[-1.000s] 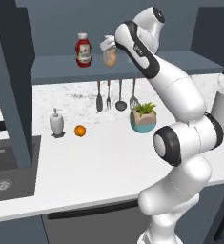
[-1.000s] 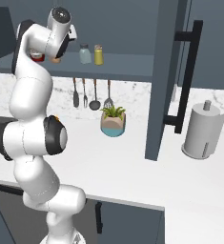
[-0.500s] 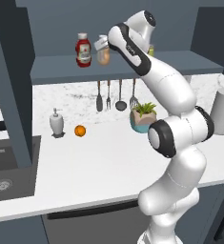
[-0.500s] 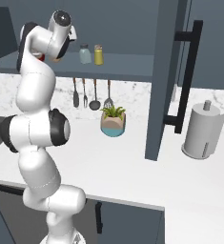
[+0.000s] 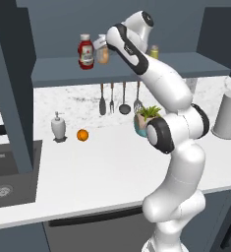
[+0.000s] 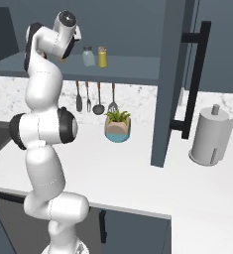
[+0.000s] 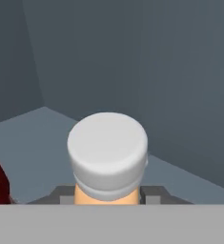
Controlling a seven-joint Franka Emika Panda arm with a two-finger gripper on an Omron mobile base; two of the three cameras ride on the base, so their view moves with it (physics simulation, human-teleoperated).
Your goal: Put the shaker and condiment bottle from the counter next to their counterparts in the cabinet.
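moved left: peach bottle, rounded whitish cap.

Both base cameras look forward and down at the worktop and cabinet shelf; the hand camera sits close above the condiment bottle.

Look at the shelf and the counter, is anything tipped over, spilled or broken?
Nothing stands out. The red ketchup bottle stands upright on the dark blue-grey cabinet shelf, and the gripper holds the peach-orange condiment bottle upright beside it. The pale blue-grey shaker and yellow shaker also stand straight.
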